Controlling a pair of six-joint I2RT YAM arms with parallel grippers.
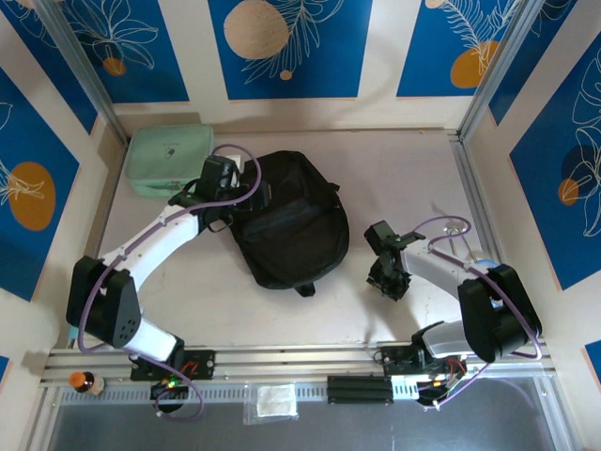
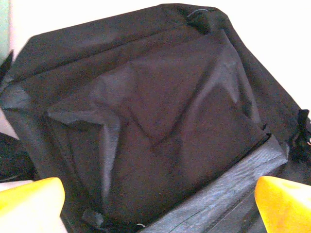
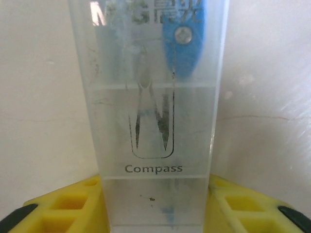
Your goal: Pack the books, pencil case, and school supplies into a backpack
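Note:
The black backpack (image 1: 291,225) lies flat in the middle of the table, and its crumpled dark fabric (image 2: 160,121) spreads across the left wrist view. My left gripper (image 1: 242,200) hangs over the backpack's left edge, open (image 2: 160,206), with yellow fingertips (image 2: 29,199) far apart and nothing between them. The pencil case (image 1: 169,160), mint green and zipped, rests at the back left. My right gripper (image 1: 387,282) is at the right on the table, shut (image 3: 155,213) on the school supplies (image 3: 150,121), a clear oblong box marked "Compass". The books are out of view.
Blue-and-cream walls close the table at the back and both sides, with metal posts (image 1: 488,85) in the corners. A small brown bottle (image 1: 84,382) and a white packet (image 1: 274,402) lie on the front rail. Bare tabletop (image 1: 404,178) shows between the backpack and the right wall.

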